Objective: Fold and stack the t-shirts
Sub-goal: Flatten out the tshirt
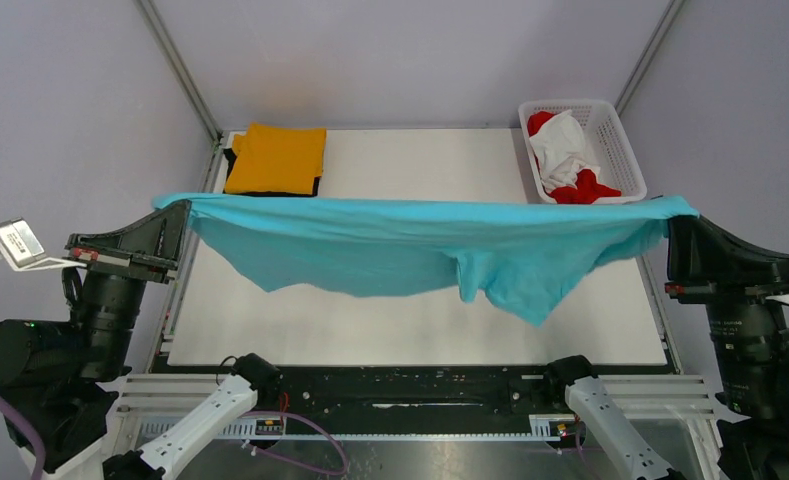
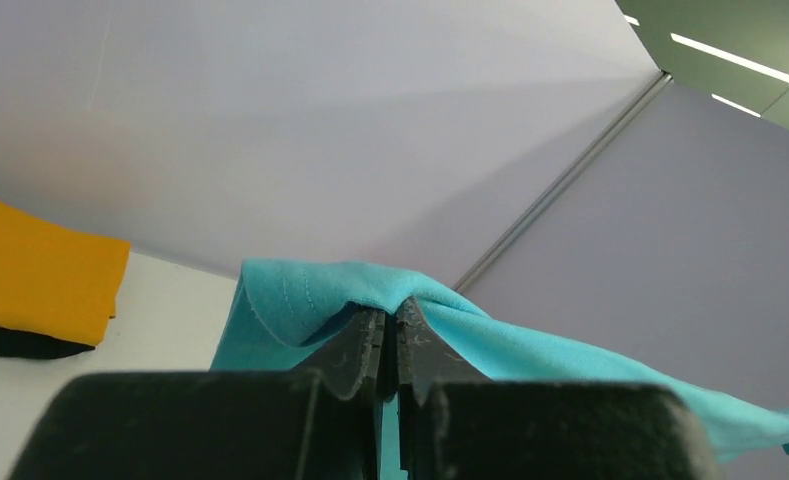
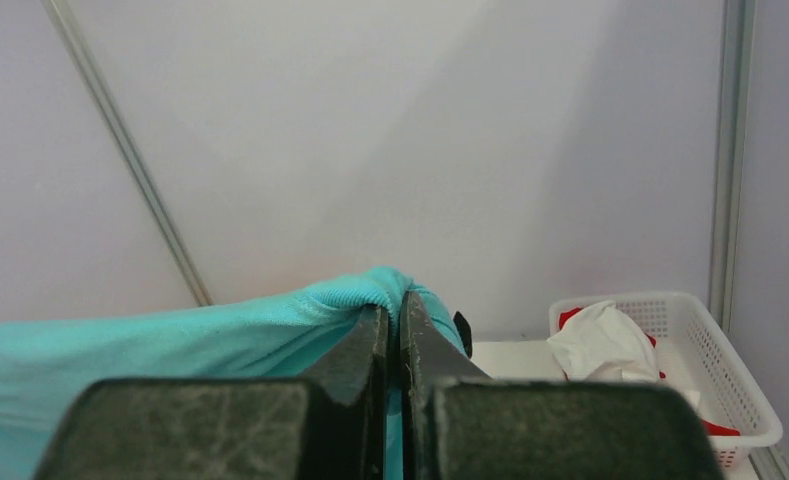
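Spreading step in hand: the turquoise t-shirt hangs stretched above the worktop, its upper edge pinched at one end by the left hand and at the other by the right hand; the next move likely calls for laying it flat, evenly, for folding.

Blk tee mostly hidden under orange tee.

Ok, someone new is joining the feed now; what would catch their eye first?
The turquoise t-shirt hangs stretched above the table, held at its ends by the shut left pincer and shut right pincer. Behind it, a folded orange t-shirt lies far left, and a white basket holding crumpled red cloth and white cloth sits far right.
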Tool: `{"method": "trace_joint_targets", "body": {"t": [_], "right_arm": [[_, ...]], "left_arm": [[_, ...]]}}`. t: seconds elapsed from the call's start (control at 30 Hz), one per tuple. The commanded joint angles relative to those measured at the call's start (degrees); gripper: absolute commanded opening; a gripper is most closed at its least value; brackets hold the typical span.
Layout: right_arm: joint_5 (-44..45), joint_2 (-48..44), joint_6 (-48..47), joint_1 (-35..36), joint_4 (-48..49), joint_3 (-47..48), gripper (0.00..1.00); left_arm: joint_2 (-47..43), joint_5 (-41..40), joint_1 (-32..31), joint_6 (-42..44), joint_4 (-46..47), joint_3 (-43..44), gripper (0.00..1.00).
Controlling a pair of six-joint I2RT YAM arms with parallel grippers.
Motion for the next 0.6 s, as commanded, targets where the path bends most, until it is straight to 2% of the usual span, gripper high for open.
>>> {"method": "trace_joint_targets", "body": {"t": [0.0,0.1,0.27,0.33,0.4,0.47,0.57], "right_arm": [[1.7,-0.2,-1.5,-0.2,-1.1,-2.6,0.0],[5.3,0.0,-1.3,-0.2,-1.7,-7.6,0.0],[20.6,-0.4,5.6,-0.3,0.0,-24.4,0.0],[21.1,0.4,7.6,-0.3,2.6,-32.4,0.0],[18.0,2.7,9.3,-0.3,6.9,-40.6,0.0],[14.6,7.4,10.3,-0.3,12.9,-47.4,0.0],[13.5,17.9,10.3,-0.4,19.8,-50.8,0.0]], "left_arm": [[0.2,1.3,0.3,1.1,1.3,-1.1,0.0],[-0.1,-3.1,0.3,1.2,2.9,-5.6,0.0],[3.2,-14.7,0.4,-3.1,2.2,-18.0,0.0],[7.9,-21.1,0.4,-5.9,-0.2,-22.1,0.0],[14.4,-25.0,2.8,-9.1,-2.0,-25.5,0.0],[20.8,-20.7,8.6,-9.9,2.7,-30.1,0.0],[29.9,-7.0,17.7,-8.8,16.7,-37.0,0.0]]}}
